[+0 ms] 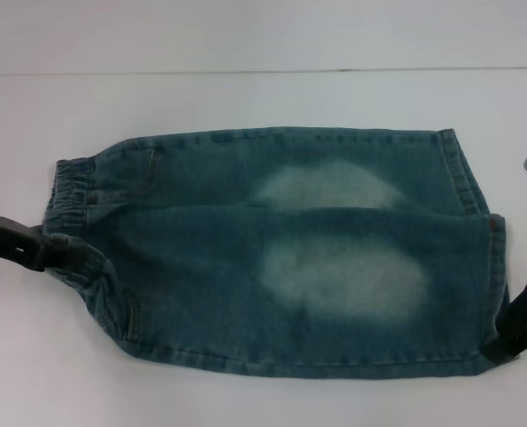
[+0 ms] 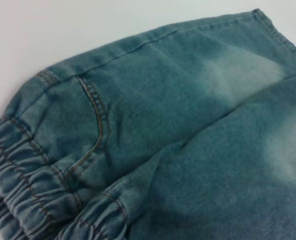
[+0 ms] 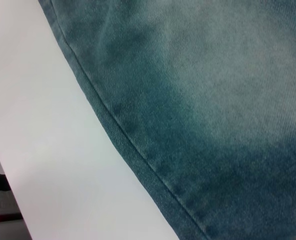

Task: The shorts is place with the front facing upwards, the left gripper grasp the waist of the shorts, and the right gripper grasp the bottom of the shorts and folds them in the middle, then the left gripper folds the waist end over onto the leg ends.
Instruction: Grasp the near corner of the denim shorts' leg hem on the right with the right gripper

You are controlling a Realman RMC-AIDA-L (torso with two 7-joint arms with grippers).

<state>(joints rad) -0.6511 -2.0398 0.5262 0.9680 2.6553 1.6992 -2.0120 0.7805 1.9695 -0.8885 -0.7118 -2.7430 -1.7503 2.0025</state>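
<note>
Shorts (image 1: 281, 253) lie on the white tabletop (image 1: 246, 400), not yet doubled lengthwise, the near leg only partly overlapping the other. Long axis runs left-right: waist (image 1: 72, 191) toward the left edge, leg ends (image 1: 473, 187) toward the right edge.

Left pincer (image 1: 63, 256) sits at the near waist corner, apparently pinching the elastic band. Right pincer (image 1: 517, 334) is at the near hem corner and touches the denim; can't tell whether it's pinching or spread.

Judgement: middle fold isn't done yet, the near-leg-over-far-leg fold is next. It turns on both arms, the left at the waist and the right at the hem, carrying the near edge over onto the far edge. Bare tabletop all around the shorts, so plenty of room; the right arm needs a firm hold on the near hem corner for it.
</note>
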